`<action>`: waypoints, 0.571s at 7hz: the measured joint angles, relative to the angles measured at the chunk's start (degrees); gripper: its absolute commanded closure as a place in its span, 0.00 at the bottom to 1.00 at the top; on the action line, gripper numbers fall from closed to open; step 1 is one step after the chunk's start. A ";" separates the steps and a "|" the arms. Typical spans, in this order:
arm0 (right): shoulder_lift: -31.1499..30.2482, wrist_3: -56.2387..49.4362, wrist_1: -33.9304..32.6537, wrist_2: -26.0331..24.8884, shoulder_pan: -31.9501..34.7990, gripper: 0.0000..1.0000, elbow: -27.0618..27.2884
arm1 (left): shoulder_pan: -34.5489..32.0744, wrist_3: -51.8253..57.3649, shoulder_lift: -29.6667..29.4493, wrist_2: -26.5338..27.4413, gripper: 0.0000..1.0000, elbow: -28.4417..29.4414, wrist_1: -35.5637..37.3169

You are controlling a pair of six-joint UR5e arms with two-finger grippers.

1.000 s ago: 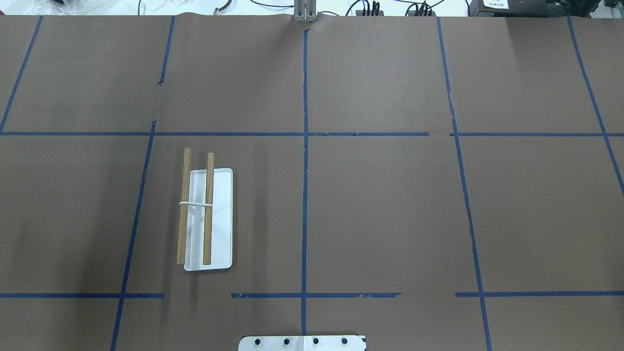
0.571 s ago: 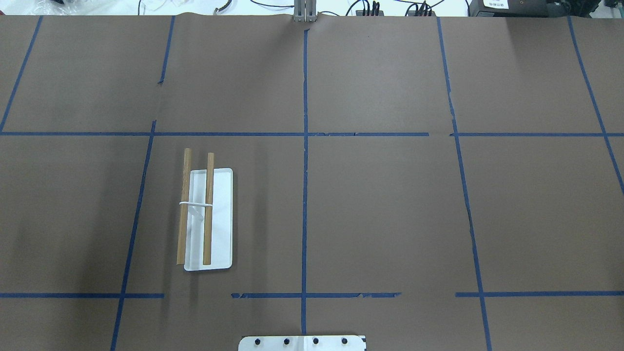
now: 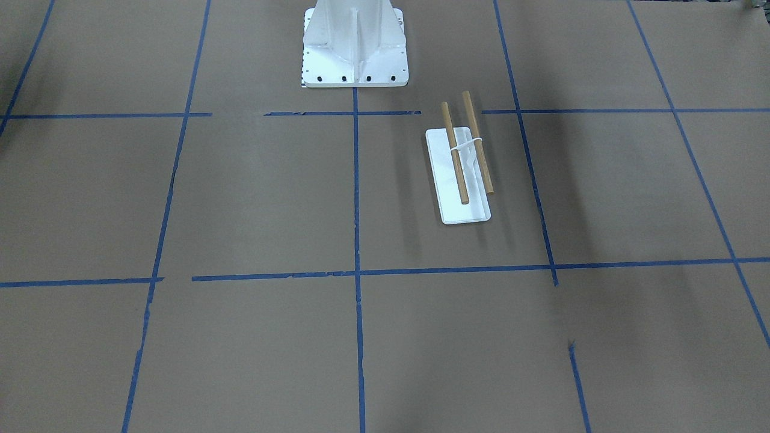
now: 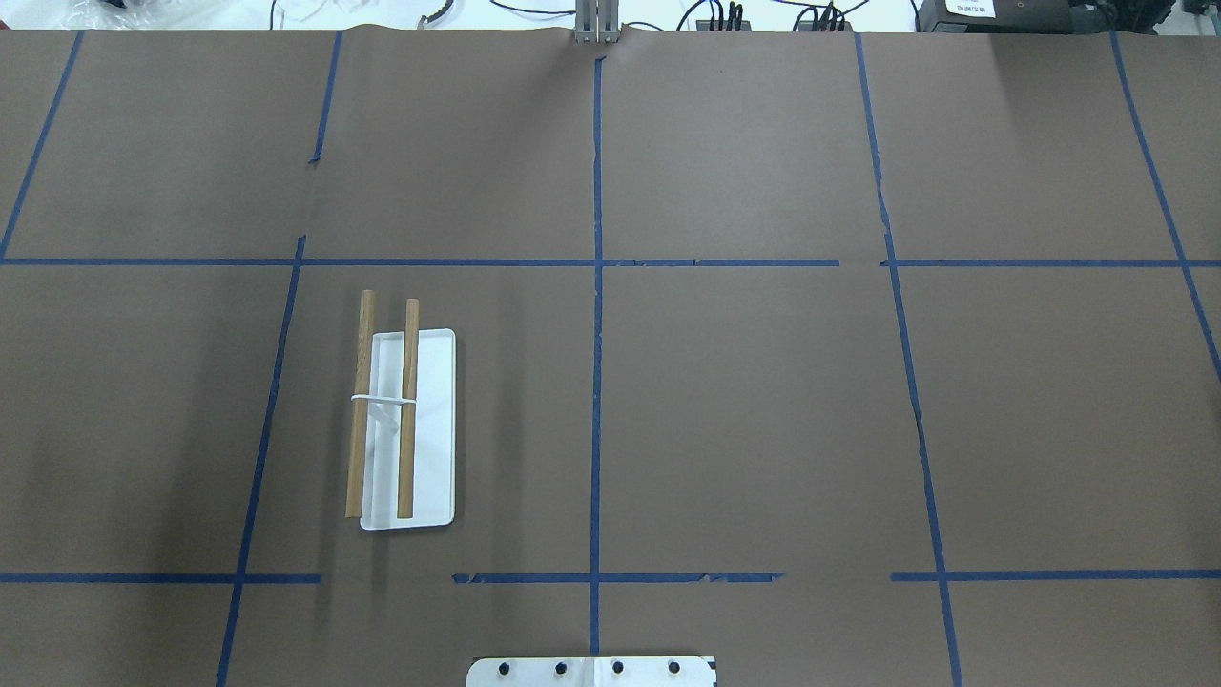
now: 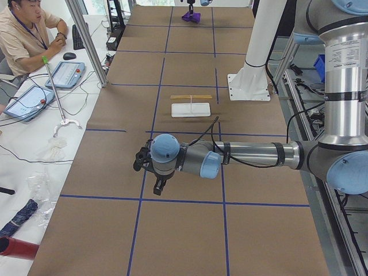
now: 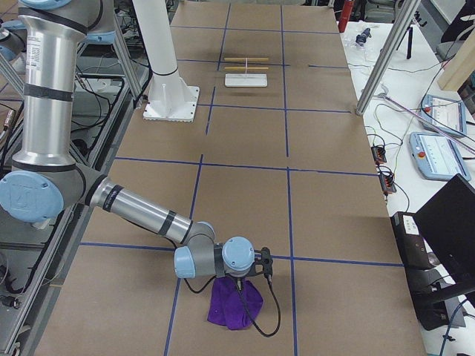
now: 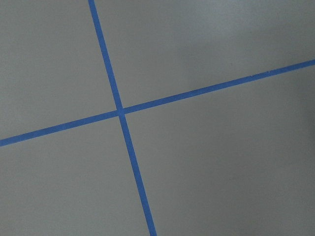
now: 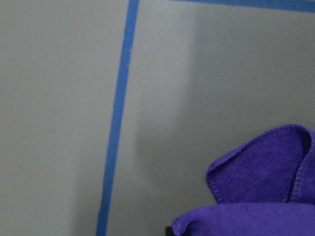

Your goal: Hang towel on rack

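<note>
The rack (image 4: pixel 426 429) stands on the robot's left half of the table, with a white base and two bare wooden dowels (image 4: pixel 361 405). It also shows in the front-facing view (image 3: pixel 460 180) and both side views (image 5: pixel 191 109) (image 6: pixel 246 78). The purple towel (image 6: pixel 236 305) hangs from my right gripper at the table's right end, also in the right wrist view (image 8: pixel 261 187). My right gripper (image 6: pixel 242 282) is shut on the towel's top. My left gripper (image 5: pixel 159 185) points down over bare table near the left end; it is open.
The white metal pedestal (image 3: pixel 354 48) stands at the robot's edge of the table. Blue tape lines (image 4: pixel 596 382) divide the brown table cover. An operator (image 5: pixel 23 34) sits across the table from the robot with tablets and cables. A metal post (image 5: pixel 86 40) stands at that side.
</note>
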 measured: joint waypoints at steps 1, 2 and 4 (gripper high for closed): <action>-1.22 1.54 -2.78 1.61 1.38 1.00 6.04 | 0.00 -0.07 0.19 0.00 0.00 0.14 -0.99; -1.78 5.12 -7.45 2.42 2.02 1.00 13.37 | 0.01 -0.14 0.19 -0.21 0.00 0.00 -1.57; -1.26 19.02 -13.15 3.92 -0.79 1.00 27.04 | 0.24 -2.41 0.00 -3.65 0.00 -0.19 -3.43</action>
